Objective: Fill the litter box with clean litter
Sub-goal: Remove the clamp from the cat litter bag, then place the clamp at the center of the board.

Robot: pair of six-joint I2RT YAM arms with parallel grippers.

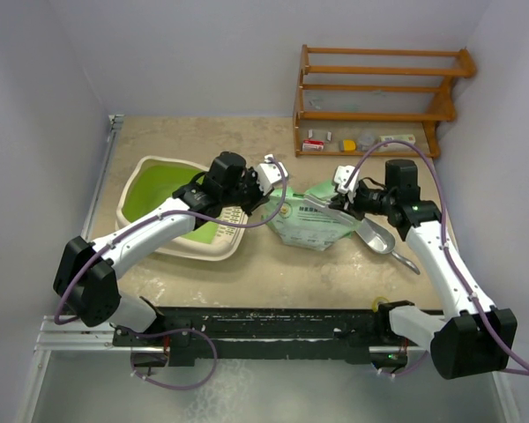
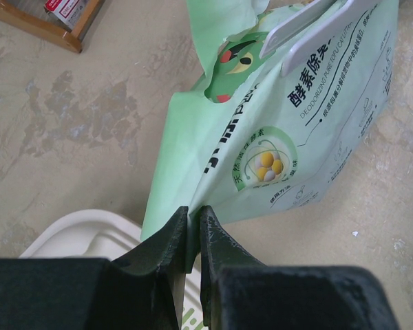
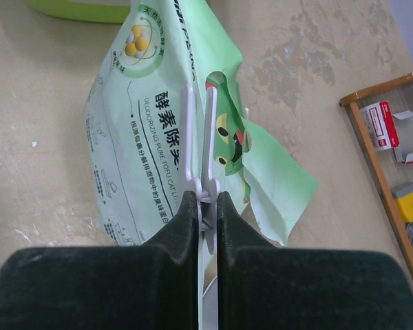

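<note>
Pale walls enclose a mottled beige tabletop [image 1: 273,273]. The left gripper [image 2: 194,227] pinches an edge of the glossy light green printed plastic bag [image 1: 313,225]. The right gripper [image 3: 206,206] is clamped on a thin white plastic clip [image 2: 327,36] astride the bag's torn top. The rounded cream plastic litter box [image 1: 159,189], smooth bright green inside, lies just beside the left fingers [image 2: 165,240], its slotted grille beneath them.

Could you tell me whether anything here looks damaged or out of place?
The light green bag has a ragged, torn-open top, with one flap hanging loose. A metal scoop lies loose on the table beside the bag. Nothing else stands out.
</note>
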